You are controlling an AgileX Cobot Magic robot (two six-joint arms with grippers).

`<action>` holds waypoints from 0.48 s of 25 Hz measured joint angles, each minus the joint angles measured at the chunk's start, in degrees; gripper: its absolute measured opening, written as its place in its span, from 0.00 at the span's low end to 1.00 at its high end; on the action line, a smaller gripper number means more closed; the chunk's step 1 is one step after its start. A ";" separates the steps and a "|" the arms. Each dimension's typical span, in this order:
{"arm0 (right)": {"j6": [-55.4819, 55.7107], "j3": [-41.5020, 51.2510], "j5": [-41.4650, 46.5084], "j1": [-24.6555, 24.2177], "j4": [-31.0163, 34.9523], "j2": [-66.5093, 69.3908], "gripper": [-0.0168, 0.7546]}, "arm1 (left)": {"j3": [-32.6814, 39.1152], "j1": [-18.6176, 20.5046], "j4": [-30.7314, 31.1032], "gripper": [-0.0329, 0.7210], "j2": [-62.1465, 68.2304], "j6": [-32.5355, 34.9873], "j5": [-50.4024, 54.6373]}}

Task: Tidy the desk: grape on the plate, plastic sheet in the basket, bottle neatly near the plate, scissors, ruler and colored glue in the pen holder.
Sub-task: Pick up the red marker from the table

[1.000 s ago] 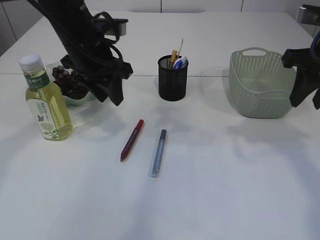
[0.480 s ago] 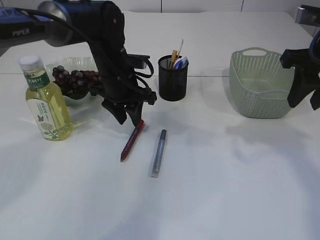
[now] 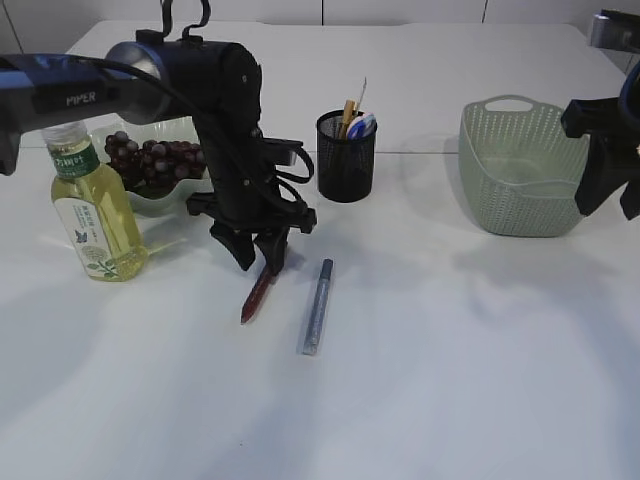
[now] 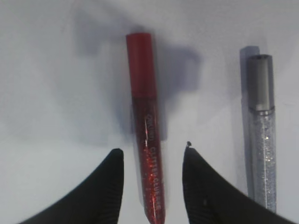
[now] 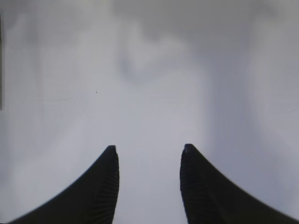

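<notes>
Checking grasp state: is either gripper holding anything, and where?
Nothing held. Left gripper is open, its fingers either side of the red glitter glue; right gripper is open and empty.

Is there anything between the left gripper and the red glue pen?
Nothing visible does. The left gripper has its jaws open on either side of the red glue pen; the silver glue pen lies apart, beside it.

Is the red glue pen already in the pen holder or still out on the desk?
Out. The red glue pen lies flat on the desk, between the open jaws of the left gripper, in front of the pen holder.
</notes>
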 joint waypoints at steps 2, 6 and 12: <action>-0.09 0.00 0.00 0.00 0.00 0.00 0.48 | 0.00 0.00 0.09 0.45 0.36 -0.09 0.00; -0.09 0.00 0.00 0.00 0.00 0.00 0.48 | 0.00 0.00 0.09 0.45 0.96 -0.13 0.00; -0.22 0.00 0.00 0.00 0.00 0.00 0.48 | 0.00 0.00 0.09 0.45 0.96 -0.13 0.00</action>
